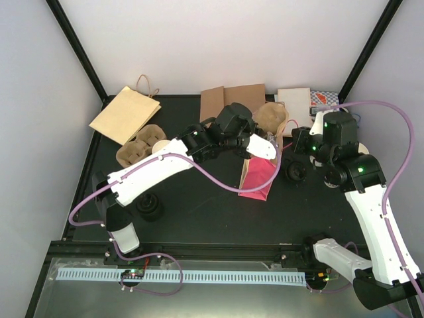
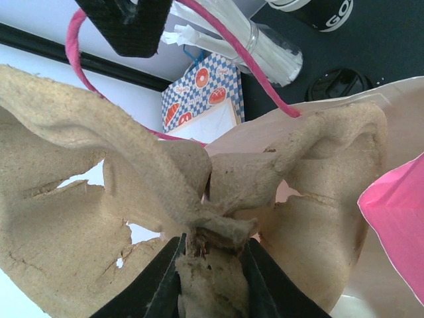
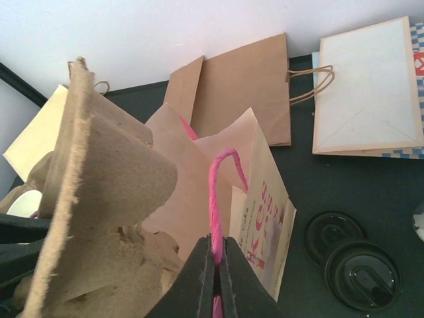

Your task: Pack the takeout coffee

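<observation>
A pink paper bag point(image 1: 258, 179) stands open mid-table. My right gripper point(image 3: 217, 248) is shut on its pink twisted handle point(image 3: 215, 192), which holds that side up. My left gripper point(image 2: 212, 248) is shut on the centre ridge of a tan pulp cup carrier point(image 2: 99, 172). The carrier point(image 1: 273, 118) hangs tilted at the bag's mouth. I cannot pick out the takeout coffee for sure. A cup with black print point(image 2: 324, 13) peeks in at the top edge of the left wrist view. A cream round rim point(image 1: 158, 147) shows beside the left arm.
A second pulp carrier point(image 1: 139, 149) and a flat tan bag point(image 1: 126, 112) lie back left. A brown bag point(image 1: 232, 99) and a white bag point(image 1: 295, 98) lie at the back. Black lids point(image 3: 361, 275) sit right of the pink bag, and a black stack point(image 1: 149, 207) front left. Wrapped straws point(image 2: 265, 40) lie back right.
</observation>
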You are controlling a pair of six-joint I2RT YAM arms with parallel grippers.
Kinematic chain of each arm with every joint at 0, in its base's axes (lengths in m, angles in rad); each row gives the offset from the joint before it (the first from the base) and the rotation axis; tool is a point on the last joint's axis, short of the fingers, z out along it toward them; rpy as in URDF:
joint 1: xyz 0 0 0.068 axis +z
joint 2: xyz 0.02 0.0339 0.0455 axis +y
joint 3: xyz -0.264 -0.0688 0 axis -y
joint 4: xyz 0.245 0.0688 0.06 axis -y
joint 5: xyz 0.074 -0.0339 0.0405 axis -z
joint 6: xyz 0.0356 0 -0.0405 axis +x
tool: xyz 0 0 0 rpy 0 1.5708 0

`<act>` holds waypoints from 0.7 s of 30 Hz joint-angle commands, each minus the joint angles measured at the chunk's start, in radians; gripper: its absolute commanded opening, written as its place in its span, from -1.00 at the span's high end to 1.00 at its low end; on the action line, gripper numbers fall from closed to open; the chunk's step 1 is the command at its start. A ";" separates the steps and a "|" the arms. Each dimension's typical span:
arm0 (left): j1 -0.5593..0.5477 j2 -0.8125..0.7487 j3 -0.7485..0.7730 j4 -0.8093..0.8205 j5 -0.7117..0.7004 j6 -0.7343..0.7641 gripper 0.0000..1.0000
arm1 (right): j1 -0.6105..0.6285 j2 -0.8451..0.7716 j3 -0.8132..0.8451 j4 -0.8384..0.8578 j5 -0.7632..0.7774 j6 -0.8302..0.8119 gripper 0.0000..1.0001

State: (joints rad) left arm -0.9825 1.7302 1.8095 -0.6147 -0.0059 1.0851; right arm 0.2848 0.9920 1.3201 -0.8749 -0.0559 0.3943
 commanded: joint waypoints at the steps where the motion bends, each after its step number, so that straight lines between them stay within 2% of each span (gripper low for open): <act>1: -0.010 -0.007 0.038 -0.046 -0.036 -0.018 0.57 | -0.003 -0.013 0.026 -0.010 -0.059 -0.027 0.98; 9: -0.019 -0.037 0.030 -0.098 -0.069 -0.070 0.57 | -0.002 -0.002 0.043 -0.003 -0.195 -0.011 0.98; 21: -0.025 -0.145 -0.006 -0.176 -0.135 -0.114 0.58 | 0.013 0.020 0.078 0.047 -0.375 0.104 0.98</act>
State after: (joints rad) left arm -0.9974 1.6482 1.8030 -0.7372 -0.1043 1.0054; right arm 0.2855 1.0145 1.3659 -0.8680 -0.3447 0.4416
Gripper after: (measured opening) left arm 0.209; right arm 0.031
